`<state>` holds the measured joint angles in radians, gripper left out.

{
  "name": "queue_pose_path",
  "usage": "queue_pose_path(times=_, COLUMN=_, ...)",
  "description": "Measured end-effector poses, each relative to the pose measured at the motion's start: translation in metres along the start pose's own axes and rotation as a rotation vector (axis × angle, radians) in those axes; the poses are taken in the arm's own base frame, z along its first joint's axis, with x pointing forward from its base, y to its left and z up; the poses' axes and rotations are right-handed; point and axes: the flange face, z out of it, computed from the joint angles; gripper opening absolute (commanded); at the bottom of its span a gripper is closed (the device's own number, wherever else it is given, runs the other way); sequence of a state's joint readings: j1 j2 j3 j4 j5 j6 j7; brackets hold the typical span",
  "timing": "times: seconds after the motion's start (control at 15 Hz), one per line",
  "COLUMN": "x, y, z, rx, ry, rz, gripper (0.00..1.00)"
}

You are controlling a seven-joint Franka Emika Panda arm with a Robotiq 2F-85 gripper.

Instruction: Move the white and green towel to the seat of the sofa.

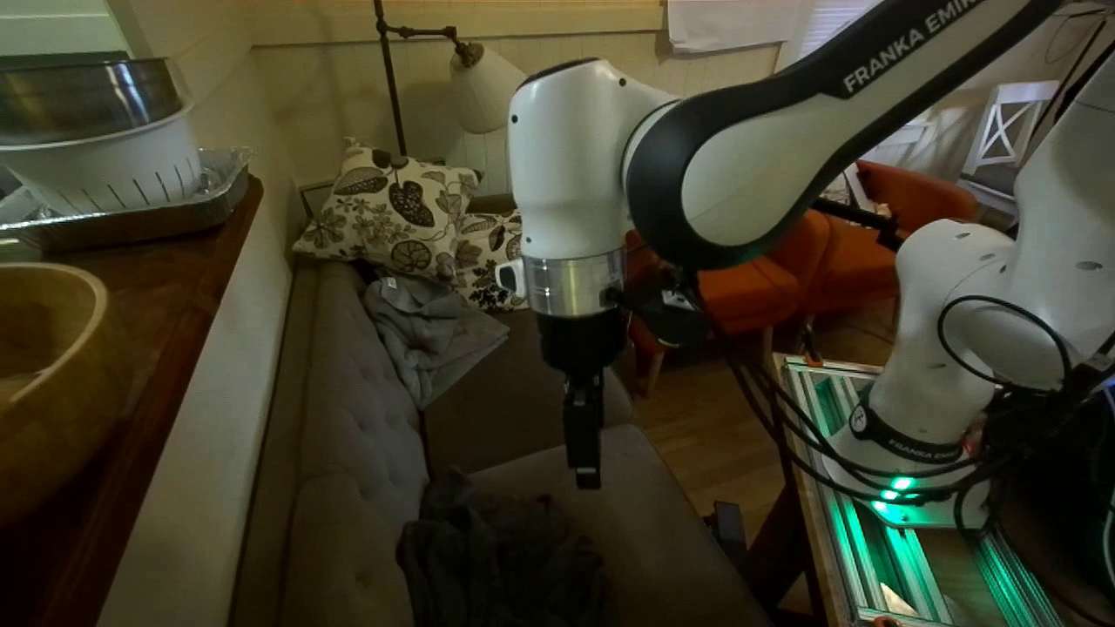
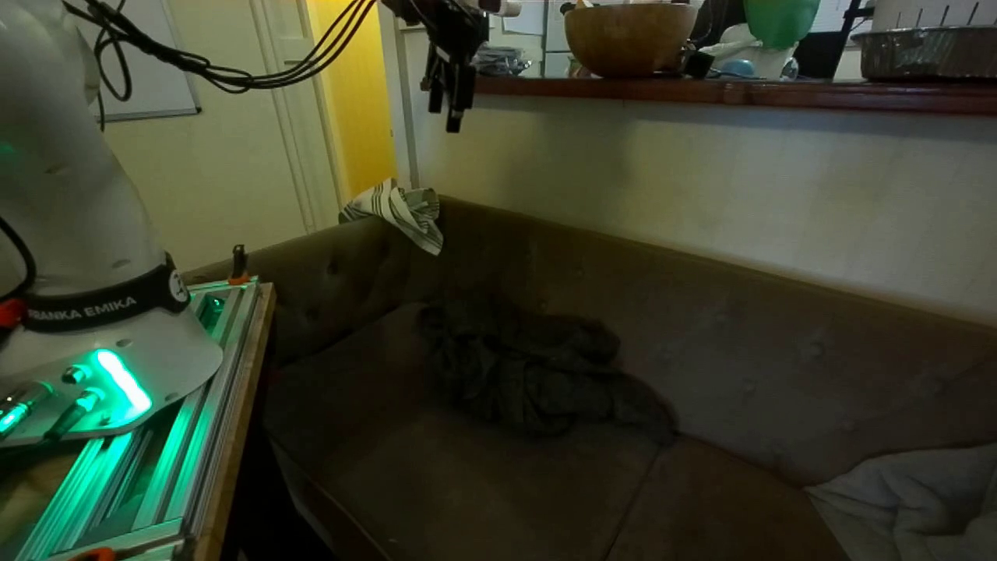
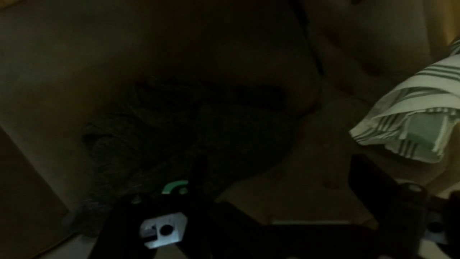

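Gripper [image 2: 445,117] hangs above the sofa [image 2: 740,312], pointing down. Jaws spread wide in the wrist view, nothing held between them. White and green towel [image 2: 406,213] draped over the top of the sofa at its far corner in an exterior view, one end hanging down; in the wrist view, at right, cut by the frame edge. Dark rumpled cloth [image 2: 537,378] lies on the seat [image 2: 467,483]. Wooden bowl [image 2: 629,39] stands on the counter [image 2: 701,92] behind the sofa.

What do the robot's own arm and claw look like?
A white rounded arm with black trim, white FRANKA EMIKA lettering and glowing green base lights, black cables looping alongside. A silver metal band sits above the blocky, black two-fingered claw.
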<state>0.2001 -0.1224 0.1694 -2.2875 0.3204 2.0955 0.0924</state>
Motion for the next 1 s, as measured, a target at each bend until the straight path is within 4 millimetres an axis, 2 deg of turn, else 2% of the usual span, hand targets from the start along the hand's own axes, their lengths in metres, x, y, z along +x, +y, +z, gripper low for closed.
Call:
queue_pose_path(times=0.2, x=0.008, y=-0.024, z=0.021, rx=0.100, ry=-0.051, rz=-0.110, gripper=1.00)
queue_pose_path(times=0.4, x=0.012, y=-0.031, z=0.039, rx=0.124, ry=-0.109, rz=-0.197, gripper=1.00)
queue_pose_path(times=1.0, x=0.015, y=-0.032, z=0.039, rx=0.129, ry=-0.114, rz=-0.212, gripper=1.00)
